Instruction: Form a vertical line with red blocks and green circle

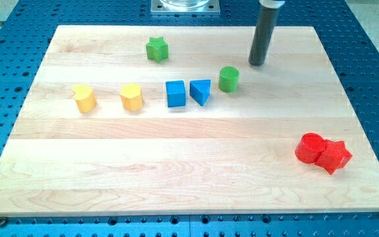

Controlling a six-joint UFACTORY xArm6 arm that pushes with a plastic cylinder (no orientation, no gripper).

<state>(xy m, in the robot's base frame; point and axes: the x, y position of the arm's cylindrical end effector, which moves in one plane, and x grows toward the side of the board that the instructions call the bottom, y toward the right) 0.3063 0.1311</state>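
Note:
The green circle [228, 78] stands upright near the middle of the board, toward the view's top. My tip [257, 64] rests on the board just to the view's upper right of it, a small gap apart. Two red blocks lie touching at the view's lower right: a red circle [309, 147] and a red star [335, 156] to its right. They are far from the green circle and from my tip.
A green star [156, 49] sits near the view's top. A blue cube [175, 93] and a blue triangle [201, 91] lie left of the green circle. Two yellow blocks [83, 98] [131, 97] lie further left. The wooden board [189, 191] rests on a blue perforated table.

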